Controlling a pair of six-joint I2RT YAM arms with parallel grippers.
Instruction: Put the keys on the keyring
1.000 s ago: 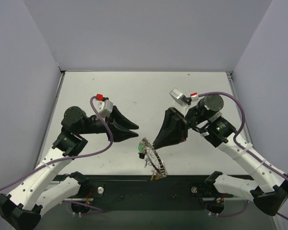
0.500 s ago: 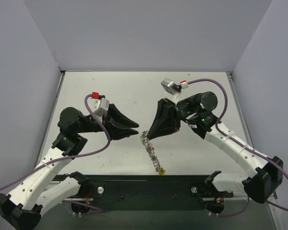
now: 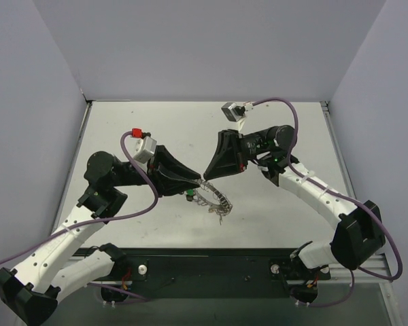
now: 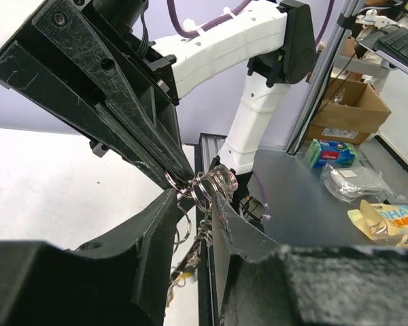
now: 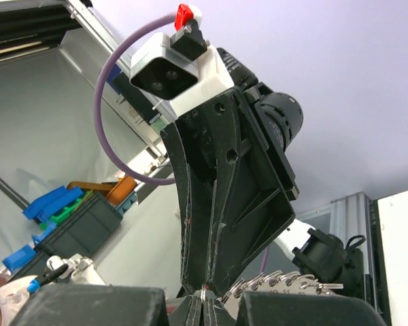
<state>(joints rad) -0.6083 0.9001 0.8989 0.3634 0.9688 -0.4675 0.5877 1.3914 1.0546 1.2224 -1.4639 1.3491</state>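
Observation:
The keyring [image 3: 211,198] hangs above the table between the two gripper tips as a bunched silvery chain of loops. My right gripper [image 3: 205,176] is shut on a thin wire of the keyring [image 5: 279,284], pinched at its fingertips [image 5: 204,305]. My left gripper [image 3: 196,182] faces it tip to tip, and its jaws are still part open around the keyring's coils [image 4: 207,185], which touch both fingertips. Small keys dangle below the ring [image 3: 219,212]. One has a green head [image 3: 188,197] and one a yellow head [image 4: 180,275].
The white table [image 3: 272,129] is walled at the back and on both sides. A black rail [image 3: 211,265] with the arm bases runs along the near edge. Beyond that edge, the left wrist view shows a cardboard box [image 4: 347,109] and packets [image 4: 387,221].
The right gripper has carried the keyring up and to the left. The left gripper has moved only a little and narrowed its jaws around the coils. The ring no longer trails toward the rail.

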